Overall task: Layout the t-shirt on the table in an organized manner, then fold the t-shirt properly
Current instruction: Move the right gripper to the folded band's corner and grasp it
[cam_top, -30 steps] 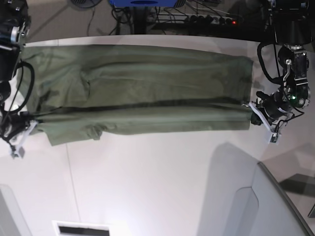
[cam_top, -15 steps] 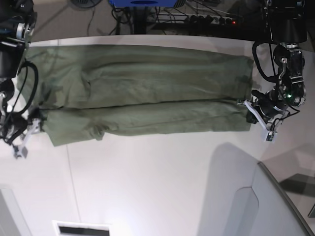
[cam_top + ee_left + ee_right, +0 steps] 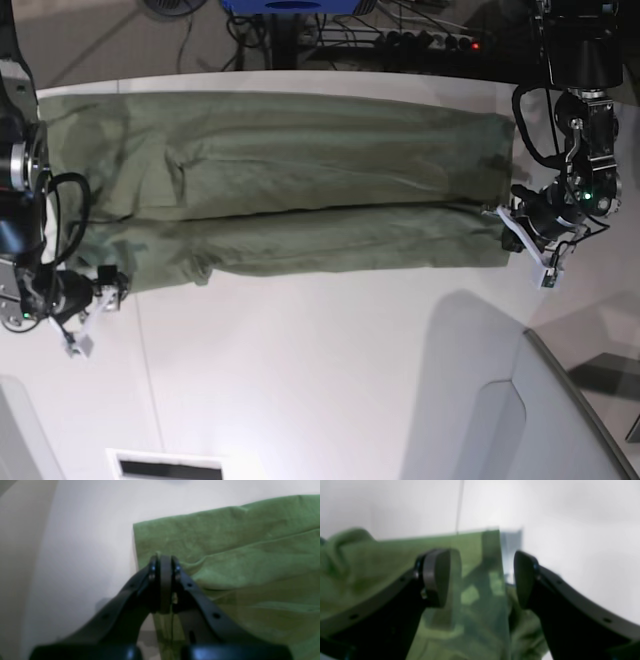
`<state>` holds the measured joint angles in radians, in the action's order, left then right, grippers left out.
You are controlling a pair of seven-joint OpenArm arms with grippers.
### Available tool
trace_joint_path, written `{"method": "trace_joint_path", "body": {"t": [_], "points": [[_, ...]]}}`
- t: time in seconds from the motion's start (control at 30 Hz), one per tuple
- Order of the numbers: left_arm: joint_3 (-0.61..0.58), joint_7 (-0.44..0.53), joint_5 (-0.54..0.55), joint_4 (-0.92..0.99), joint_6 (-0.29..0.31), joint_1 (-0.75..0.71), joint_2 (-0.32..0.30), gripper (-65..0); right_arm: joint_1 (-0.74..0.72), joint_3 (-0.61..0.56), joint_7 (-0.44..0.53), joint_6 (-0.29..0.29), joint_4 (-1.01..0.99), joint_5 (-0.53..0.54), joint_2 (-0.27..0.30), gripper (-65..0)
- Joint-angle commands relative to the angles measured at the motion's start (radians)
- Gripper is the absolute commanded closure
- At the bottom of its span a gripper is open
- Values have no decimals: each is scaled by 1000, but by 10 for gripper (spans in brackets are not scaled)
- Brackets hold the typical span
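The t-shirt point(image 3: 290, 180) lies stretched lengthwise across the far half of the white surface point(image 3: 330, 370), running from the left side of the base view to the right. Its near long edge is turned up over the body, so a doubled strip runs along the near side, with a crease line showing where the layers meet. The strip is fairly even on the right; toward the left it ends in a rumpled, slanting corner.

At the shirt's right end, the left tool point(image 3: 530, 240) is clenched on the cloth: in its wrist view the two pads meet flat against each other with a thin edge of green fabric pinched at the tip point(image 3: 162, 585). At the left end, the right tool point(image 3: 88, 312) stands released, its pads point(image 3: 437, 576) spread wide with the shirt's corner lying loose between them and below, not gripped.

The step in hand looks like the first lengthwise fold, with one end let go and the other not yet. The next move probably calls for the right tool to close on the left corner again. That leaves the untidy left corner to smooth, and then the far long edge to pick up at both ends and bring over evenly, without dragging the strip already laid.
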<state>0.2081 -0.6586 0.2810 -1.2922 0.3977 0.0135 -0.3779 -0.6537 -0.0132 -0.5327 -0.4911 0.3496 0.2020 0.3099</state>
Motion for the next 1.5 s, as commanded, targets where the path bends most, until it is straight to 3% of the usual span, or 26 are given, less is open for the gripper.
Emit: {"method": "trace_joint_path", "body": {"t": [0.0, 0.47, 0.53, 0.63, 0.7, 0.83, 1.2, 1.33, 1.47], "points": [[7, 20, 7, -14, 2, 12, -19, 0, -56, -4, 39, -4, -22, 7, 16, -380], [7, 20, 7, -17, 2, 13, -16, 0, 12, -4, 148, 6, -62, 7, 11, -372], [7, 20, 7, -16, 2, 13, -17, 0, 12, -4, 165, 6, -62, 7, 11, -308], [7, 20, 7, -14, 2, 12, -17, 0, 8, -4, 171, 6, -60, 7, 11, -102], [7, 20, 7, -14, 2, 12, -17, 0, 5, -4, 173, 6, -51, 7, 11, 0], [7, 20, 7, -14, 2, 12, -16, 0, 27, -4, 164, 4, 76, 7, 10, 0], [7, 20, 7, -19, 2, 12, -20, 0, 76, -4, -120, -2, 371, 7, 10, 0], [7, 20, 7, -20, 2, 12, -22, 0, 163, -3, -155, -2, 572, 9, 11, 0], [7, 20, 7, -20, 2, 10, -22, 0, 254, 17, -309, -2, 788, 11, 11, 0]]}}
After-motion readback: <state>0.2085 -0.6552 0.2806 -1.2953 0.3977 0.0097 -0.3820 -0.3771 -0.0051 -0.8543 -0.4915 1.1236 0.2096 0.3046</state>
